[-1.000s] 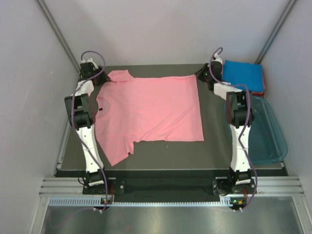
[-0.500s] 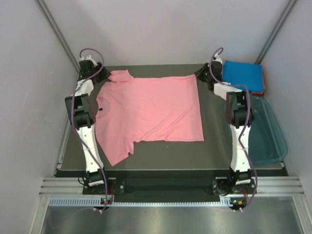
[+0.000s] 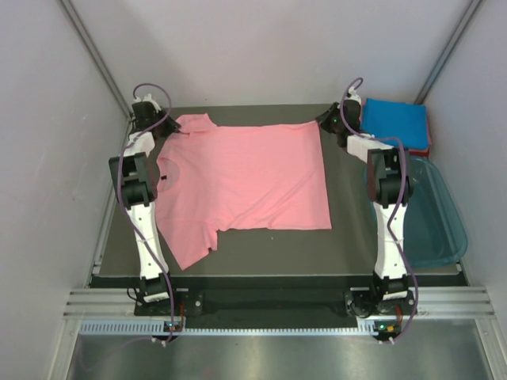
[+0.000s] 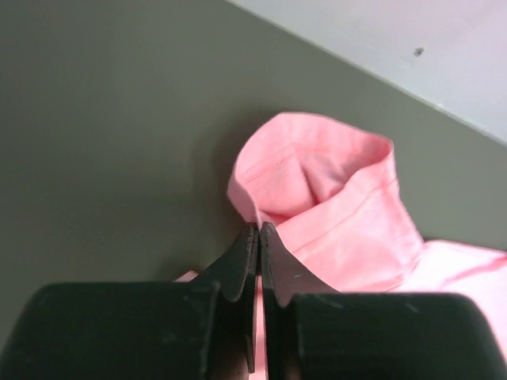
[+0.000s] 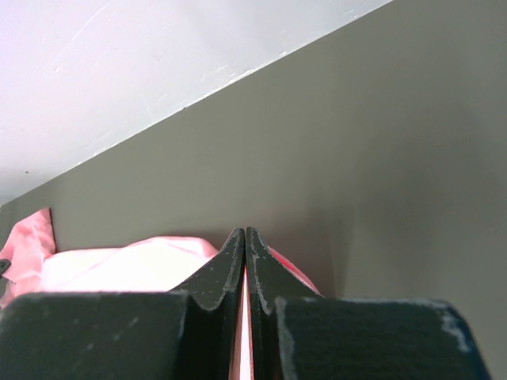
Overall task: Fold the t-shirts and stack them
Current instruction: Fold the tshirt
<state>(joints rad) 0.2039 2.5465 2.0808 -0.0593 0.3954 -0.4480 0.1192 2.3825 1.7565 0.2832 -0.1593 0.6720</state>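
Observation:
The salmon-pink t-shirt (image 3: 245, 178) lies spread on the dark table, collar to the left. My left gripper (image 3: 168, 129) is shut on the cloth by the far sleeve (image 4: 333, 198), at the far left corner. My right gripper (image 3: 323, 120) is shut on the shirt's far hem corner (image 5: 135, 261) at the far right. A folded bright blue t-shirt (image 3: 394, 123) lies on a reddish-pink one (image 3: 426, 147) at the table's far right corner.
A translucent teal plastic tub (image 3: 440, 214) stands on the table's right side beside the right arm. White walls close the far side and both flanks. The table's (image 3: 269, 249) front strip is bare dark surface.
The left gripper has shifted slightly right. The shirt and the right arm look unchanged.

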